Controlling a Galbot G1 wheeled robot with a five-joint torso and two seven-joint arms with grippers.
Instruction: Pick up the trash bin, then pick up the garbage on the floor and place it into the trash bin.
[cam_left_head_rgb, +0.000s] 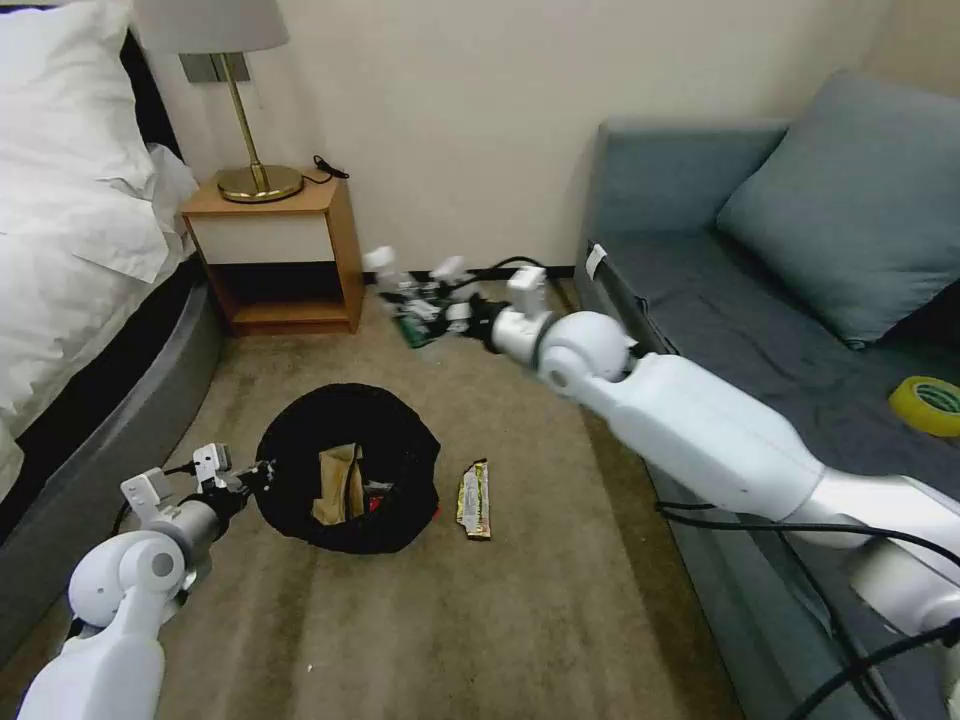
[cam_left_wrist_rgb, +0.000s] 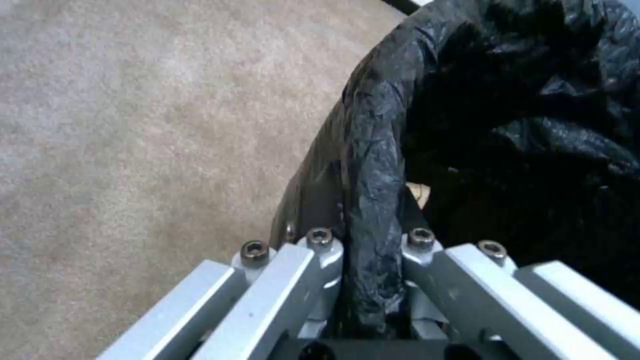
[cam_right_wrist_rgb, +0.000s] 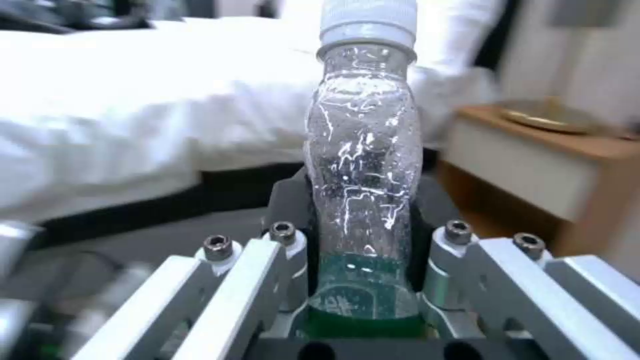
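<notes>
The left end effector (cam_left_wrist_rgb: 370, 280) is clamped on the rim of the trash bin (cam_left_head_rgb: 350, 465), pinching the crinkly black liner between its fingers at the bin's 9 o'clock edge. The bin sits low over the carpet in the head view, with a crumpled brown paper bag (cam_left_head_rgb: 338, 485) and a glimpse of red wrapper inside. The liner is thin, soft and slippery, so a hold on the rim underneath it looks safer than on loose plastic alone.

The right end effector (cam_right_wrist_rgb: 363, 280) is gripping the clear bottle (cam_right_wrist_rgb: 363, 165) low on its body, near the green label, with the white cap pointing away. It is held off the floor at about 12 o'clock from the bin, near the nightstand (cam_left_head_rgb: 275, 250). The bottle looks empty, light and easily crushed.

1 long gold-green bar wrapper (cam_left_head_rgb: 475, 500) lies on the carpet just beside the bin at 3 o'clock. Flat and flimsy, it probably needs pinching at an edge.
</notes>
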